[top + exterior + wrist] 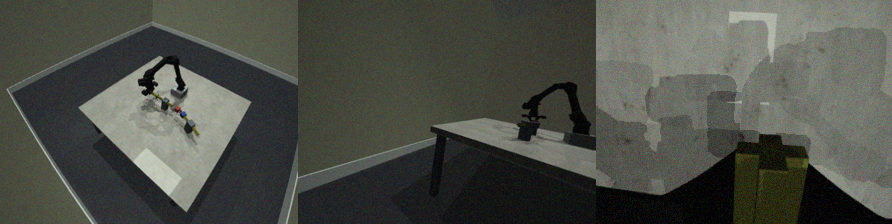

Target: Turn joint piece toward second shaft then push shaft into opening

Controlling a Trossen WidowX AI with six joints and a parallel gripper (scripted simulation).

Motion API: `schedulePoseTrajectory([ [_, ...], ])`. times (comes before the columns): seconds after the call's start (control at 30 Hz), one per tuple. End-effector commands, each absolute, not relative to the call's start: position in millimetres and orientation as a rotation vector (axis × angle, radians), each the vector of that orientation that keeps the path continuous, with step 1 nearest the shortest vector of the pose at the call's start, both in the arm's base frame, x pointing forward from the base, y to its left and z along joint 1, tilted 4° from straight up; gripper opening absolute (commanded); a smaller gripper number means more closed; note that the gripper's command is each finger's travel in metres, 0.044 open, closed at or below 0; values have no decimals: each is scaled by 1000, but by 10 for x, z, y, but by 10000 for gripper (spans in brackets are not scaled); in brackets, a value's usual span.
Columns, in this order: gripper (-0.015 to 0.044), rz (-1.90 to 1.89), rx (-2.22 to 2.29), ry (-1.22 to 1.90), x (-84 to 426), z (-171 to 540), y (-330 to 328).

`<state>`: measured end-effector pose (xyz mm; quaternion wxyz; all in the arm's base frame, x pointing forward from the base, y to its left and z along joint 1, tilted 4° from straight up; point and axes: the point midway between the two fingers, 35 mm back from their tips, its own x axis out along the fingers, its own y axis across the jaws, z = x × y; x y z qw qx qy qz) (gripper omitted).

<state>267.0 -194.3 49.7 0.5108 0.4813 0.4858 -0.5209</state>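
Pincer [149, 91] [533, 118] [766, 156] nearly closed, its fingers stopped on either side of the second shaft [157, 95] [778, 197], near that shaft's outer end. The second shaft lies in its grey block [165, 104] over the tabletop [214, 99] [476, 128] [671, 30], its inner end short of the red square piece [177, 109]. Beside the latter is a blue square piece [183, 114], on the end of the first shaft [198, 133] [522, 124], carried by the other grey block [190, 126] [525, 132]. Handling, in this inspector's judgement: rigid and light, not fragile; the ribbed, cross-shaped section offers edges to grip, though a skewed hold could twist or bind it in the block. The outer end is the sound place to take hold, leaving travel clear of the block; the push should follow the shaft's own line. Containers: none noted. The joint's opening is the sole receiving cavity expected; its interior cannot be made out, so its alignment and contents are unverified. Insertion appears outstanding.
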Motion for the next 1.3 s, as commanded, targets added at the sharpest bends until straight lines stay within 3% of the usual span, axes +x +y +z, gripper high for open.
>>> schedulePoseTrajectory([
  [0.0,67,-1224,1176,1138,2677,500,-1950],
  [0.13,67,-1194,1193,1109,2676,500,-1953],
  [0.4,0,-1217,1180,1134,2670,497,-1947],
  [1.27,0,-1184,1201,1104,2672,467,-1618],
])
